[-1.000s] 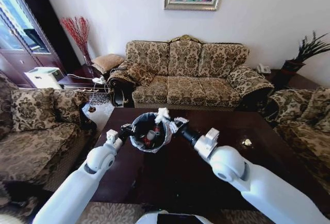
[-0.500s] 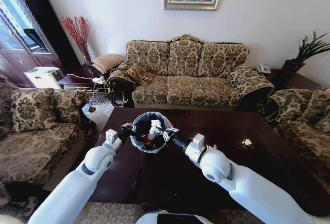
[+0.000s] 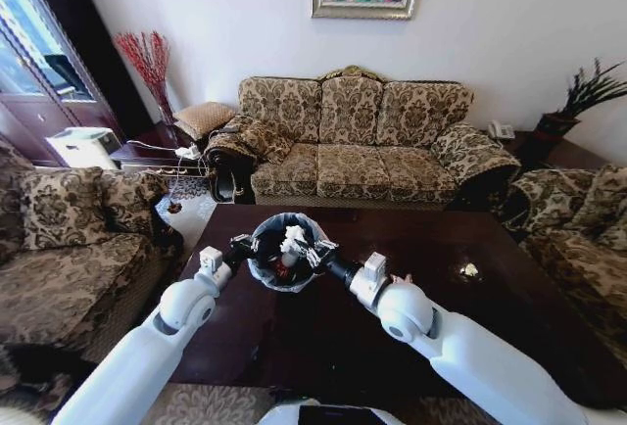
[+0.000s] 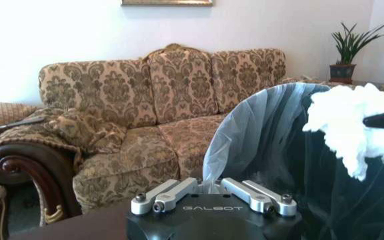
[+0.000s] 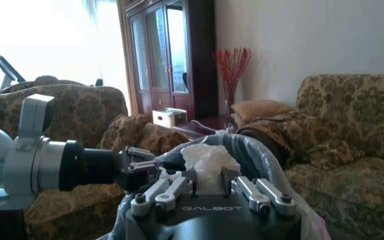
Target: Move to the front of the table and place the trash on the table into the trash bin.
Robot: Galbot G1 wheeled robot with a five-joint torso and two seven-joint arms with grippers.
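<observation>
The black trash bin [image 3: 266, 270] with its whitish bag liner [image 4: 259, 130] stands on the dark wooden table [image 3: 470, 322], near its far left part. At the bin's left rim my left gripper [image 3: 241, 246] is shut on rim and liner [image 4: 209, 186]. My right gripper [image 3: 312, 253] reaches in from the right, opening on a crumpled white paper wad [image 3: 292, 240] that hangs just over the bin's mouth [image 4: 352, 125] [image 5: 209, 159]. Something red [image 3: 280, 268] lies inside the bin. A small pale scrap [image 3: 469, 270] rests on the table at the right.
A patterned sofa [image 3: 353, 141] stands behind the table, with armchairs at the left [image 3: 69, 249] and the right [image 3: 588, 229]. A side table with a potted plant [image 3: 578, 102] sits at the back right. The table's surface before me is bare.
My right gripper has carried the paper wad from above the bin's right rim leftward and down over the bin's mouth. The left gripper has kept its hold on the rim.
</observation>
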